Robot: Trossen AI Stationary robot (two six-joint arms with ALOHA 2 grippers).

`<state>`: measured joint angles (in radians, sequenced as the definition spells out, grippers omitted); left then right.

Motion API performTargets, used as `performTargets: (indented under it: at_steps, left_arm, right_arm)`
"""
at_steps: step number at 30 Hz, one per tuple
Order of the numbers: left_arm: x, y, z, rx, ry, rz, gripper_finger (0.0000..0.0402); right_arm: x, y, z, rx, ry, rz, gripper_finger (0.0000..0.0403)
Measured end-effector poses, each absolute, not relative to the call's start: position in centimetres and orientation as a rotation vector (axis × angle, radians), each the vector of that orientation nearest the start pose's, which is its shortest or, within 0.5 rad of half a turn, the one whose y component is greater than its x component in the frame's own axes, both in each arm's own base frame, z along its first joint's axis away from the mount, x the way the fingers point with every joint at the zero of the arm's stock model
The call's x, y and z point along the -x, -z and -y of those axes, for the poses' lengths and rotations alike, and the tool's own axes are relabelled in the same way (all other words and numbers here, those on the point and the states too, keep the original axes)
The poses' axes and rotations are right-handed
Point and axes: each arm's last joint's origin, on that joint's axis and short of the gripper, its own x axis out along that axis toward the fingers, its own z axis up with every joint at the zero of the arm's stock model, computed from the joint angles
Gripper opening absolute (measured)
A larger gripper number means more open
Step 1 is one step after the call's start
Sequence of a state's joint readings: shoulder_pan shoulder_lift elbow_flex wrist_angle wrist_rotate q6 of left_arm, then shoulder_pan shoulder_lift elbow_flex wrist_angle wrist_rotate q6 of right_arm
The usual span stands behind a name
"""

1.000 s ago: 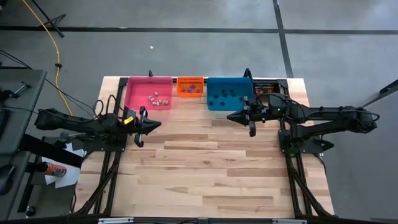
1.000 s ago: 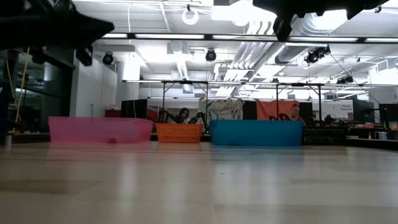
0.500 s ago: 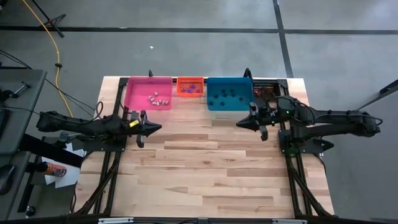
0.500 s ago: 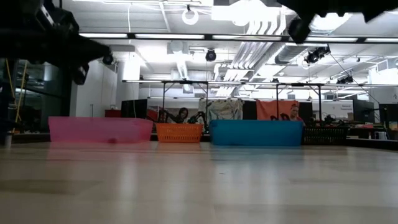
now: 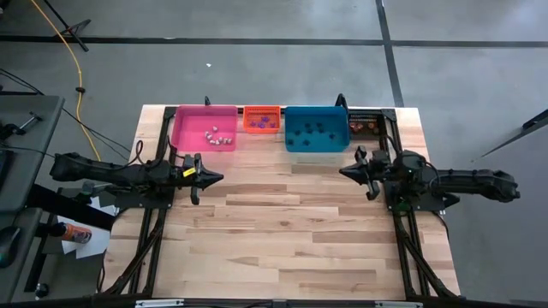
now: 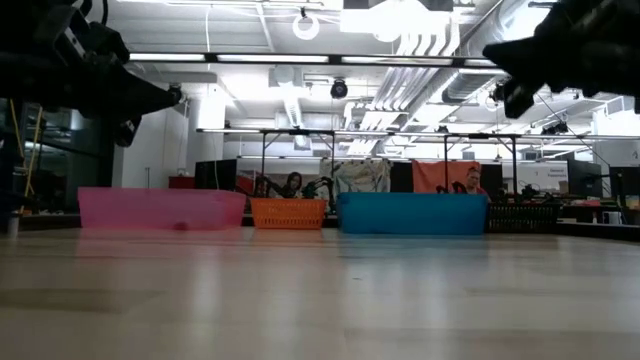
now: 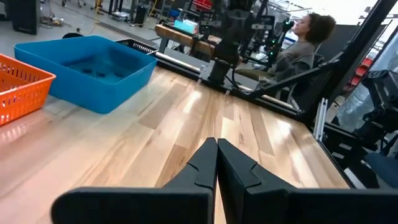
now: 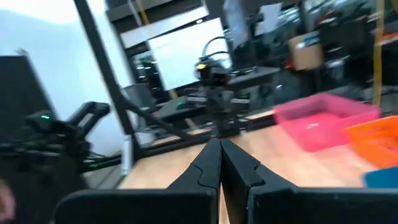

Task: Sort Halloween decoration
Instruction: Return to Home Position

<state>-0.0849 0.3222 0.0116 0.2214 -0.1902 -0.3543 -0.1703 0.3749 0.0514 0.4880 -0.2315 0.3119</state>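
Observation:
The Halloween decoration lies sorted in bins along the table's far edge: pale whitish trinkets [image 5: 217, 137] in the pink bin [image 5: 204, 127], purple ones [image 5: 263, 121] in the orange basket [image 5: 262, 119], dark ones [image 5: 315, 130] in the blue bin [image 5: 316, 128], a few in the black bin [image 5: 363, 122]. My left gripper [image 5: 219, 177] [image 7: 216, 147] hovers shut over the table's left side, in front of the pink bin. My right gripper [image 5: 342, 172] [image 8: 220, 147] hovers shut over the right side, in front of the blue bin. Both hold nothing.
The four bins stand in a row along the far edge, seen low as pink [image 6: 160, 209], orange [image 6: 288, 213] and blue [image 6: 413, 213]. Bare wood [image 5: 282, 231] spreads over the middle and near part. A person [image 7: 305, 43] sits beyond the table's right side.
My right gripper has drawn back toward the table's right edge and slightly toward the near edge, away from the blue bin, staying shut. My left gripper has sunk a little toward the table top. The trinkets and bins have stayed where they were.

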Motion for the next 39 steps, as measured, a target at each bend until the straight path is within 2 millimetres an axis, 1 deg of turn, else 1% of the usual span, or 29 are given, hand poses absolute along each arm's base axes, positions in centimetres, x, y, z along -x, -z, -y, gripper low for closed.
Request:
performTargets:
  at_steps: [4, 8, 14, 19, 23, 28, 32, 39]
  left_arm:
    - [-11.7, -16.1, 0.4, 0.345, -0.12, -0.067, 0.0001]
    - [-11.7, -16.1, 0.4, 0.345, -0.12, -0.068, 0.0001]
    - [-11.7, -16.1, 0.4, 0.345, -0.12, -0.068, 0.0001]
    - [-11.6, -16.2, 0.5, 0.344, -0.117, -0.06, 0.0001]
    - [-11.2, -16.8, 0.4, 0.353, -0.106, 0.003, 0.0001]
    - [-10.6, -17.5, 0.3, 0.365, -0.099, 0.079, 0.0001]
    - [-10.3, -17.8, 0.3, 0.369, -0.094, 0.115, 0.0001]
    - [-9.6, -17.6, 0.2, 0.371, -0.092, 0.12, 0.0001]
  right_arm:
    - [-11.6, -18.2, 1.6, -0.259, -0.024, 0.125, 0.0]
    - [-11.7, -16.8, 1.8, -0.286, 0.053, -0.014, 0.0]
    - [-11.5, -15.3, 1.8, -0.311, 0.079, -0.174, 0.0]
    - [-11.2, -14.4, 1.7, -0.325, 0.093, -0.273, 0.0]
    - [-10.8, -15.2, 1.5, -0.309, 0.083, -0.182, 0.0]
    - [-9.6, -17.0, 1.3, -0.28, 0.047, 0.027, 0.0]
    - [-9.5, -18.0, 1.2, -0.272, 0.024, 0.133, 0.0]
    - [-9.5, -18.0, 1.1, -0.27, 0.01, 0.122, 0.0]
